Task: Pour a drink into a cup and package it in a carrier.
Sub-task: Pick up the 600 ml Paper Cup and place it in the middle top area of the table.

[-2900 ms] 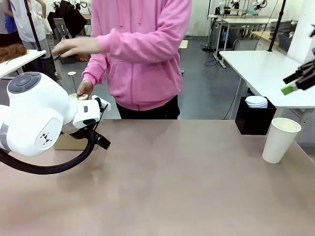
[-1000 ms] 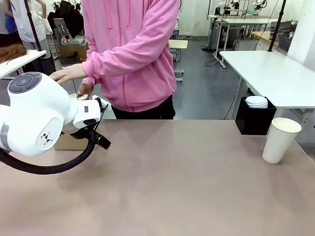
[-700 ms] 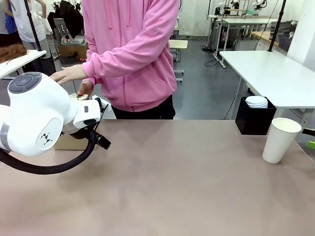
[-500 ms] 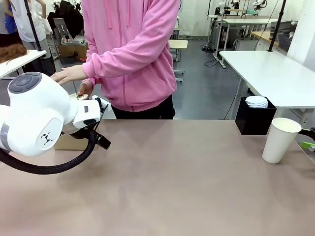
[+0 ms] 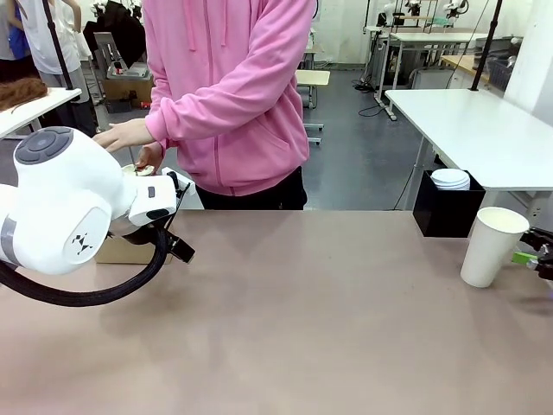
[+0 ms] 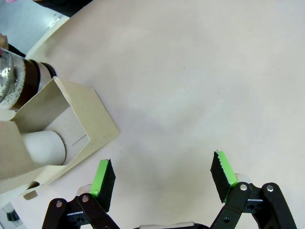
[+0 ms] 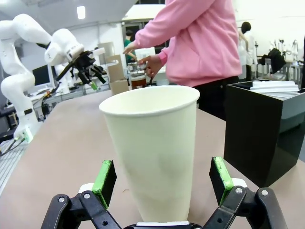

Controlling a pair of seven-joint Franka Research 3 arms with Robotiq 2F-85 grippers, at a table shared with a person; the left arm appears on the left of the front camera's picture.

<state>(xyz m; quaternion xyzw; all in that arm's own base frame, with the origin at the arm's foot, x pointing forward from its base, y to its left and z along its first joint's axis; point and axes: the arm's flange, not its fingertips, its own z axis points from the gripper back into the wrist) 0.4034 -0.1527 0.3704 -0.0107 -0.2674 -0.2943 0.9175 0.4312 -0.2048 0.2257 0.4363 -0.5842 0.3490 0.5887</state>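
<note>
Right tool (image 7: 162, 183) has come down, jaws wide open; the upright paper cup (image 7: 151, 138) stands straight ahead between them.

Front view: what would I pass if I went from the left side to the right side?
White left arm → person in pink → black box → paper cup → right tool
</note>
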